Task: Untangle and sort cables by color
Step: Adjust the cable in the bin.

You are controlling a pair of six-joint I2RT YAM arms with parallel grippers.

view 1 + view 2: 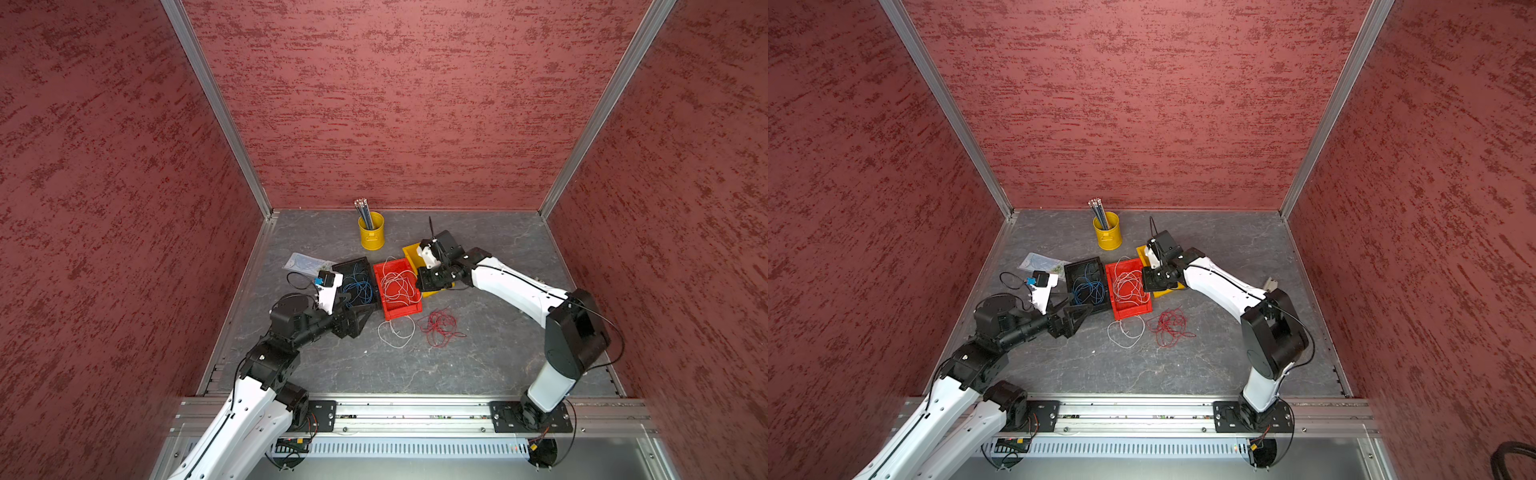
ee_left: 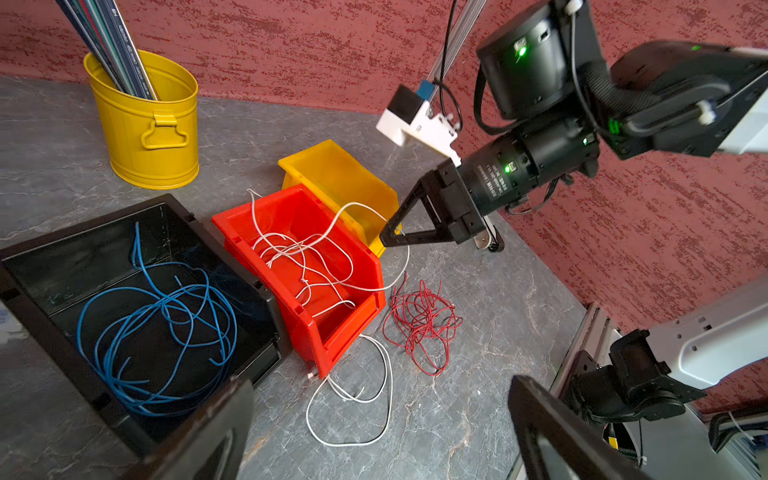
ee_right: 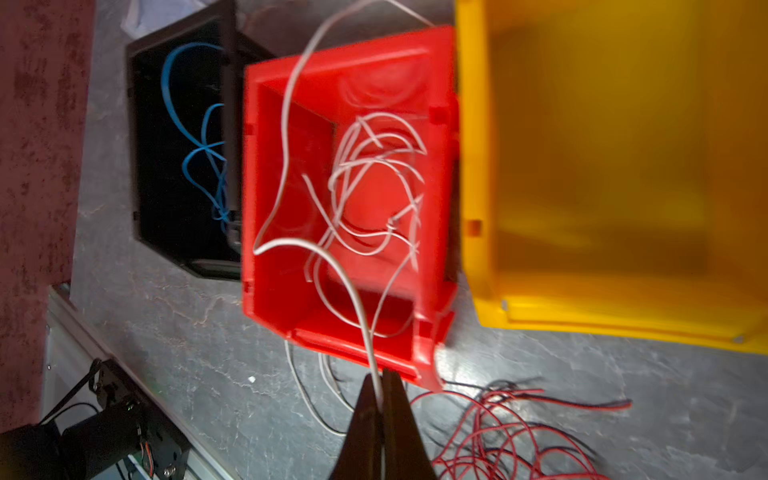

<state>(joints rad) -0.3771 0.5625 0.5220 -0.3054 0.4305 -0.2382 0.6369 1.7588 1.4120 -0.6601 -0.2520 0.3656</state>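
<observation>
Glossy painted-metal pail. Smooth, shiny moulded plastic: red bin, yellow bin, black bin. Matt, stone-veined grey table. Rough plaster-textured walls. Brushed aluminium frame rails. Smooth plastic-sheathed cables.

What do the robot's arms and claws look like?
Left arm and right arm: white shells, bulky black joints, black cables alongside. Left gripper and right gripper: black, triangular open-frame fingers. White camera mounts; green lights on the right wrist.
</observation>
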